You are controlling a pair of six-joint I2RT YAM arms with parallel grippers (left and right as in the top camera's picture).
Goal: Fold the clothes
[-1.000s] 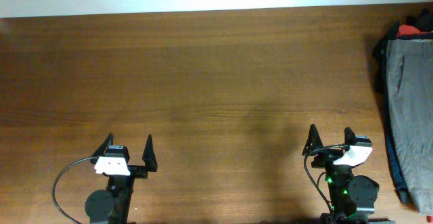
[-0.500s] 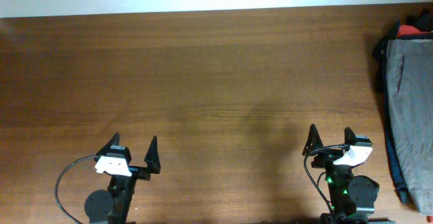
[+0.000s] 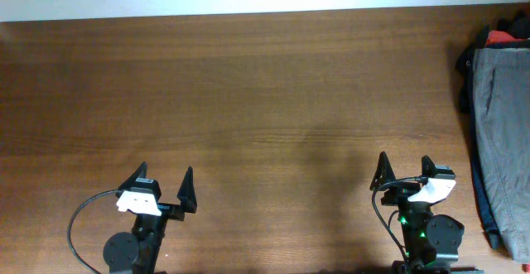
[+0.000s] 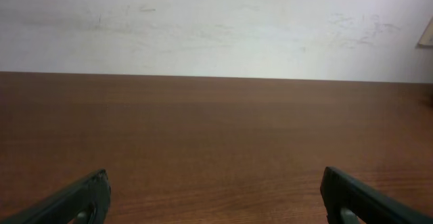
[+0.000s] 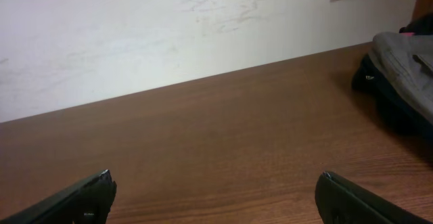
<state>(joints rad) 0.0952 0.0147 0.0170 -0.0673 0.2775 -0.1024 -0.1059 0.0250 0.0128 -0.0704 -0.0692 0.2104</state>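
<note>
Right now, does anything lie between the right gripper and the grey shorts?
Nothing visible does. Only bare table lies between the open right gripper and the shorts, which lie on dark garments at the right edge.

Your left end effector (image 3: 164, 171) sits near the front edge of the surface (image 3: 265, 100), towards its left corner, jaws spread wide and gripping nothing; its dark fingers (image 4: 81, 198) point at the far edge, well above the wood. Your right end effector (image 3: 405, 159) sits near the front edge towards the right corner, equally wide and empty; its fingers (image 5: 80, 195) aim the same way. Both arms are tucked back over their bases.
</note>
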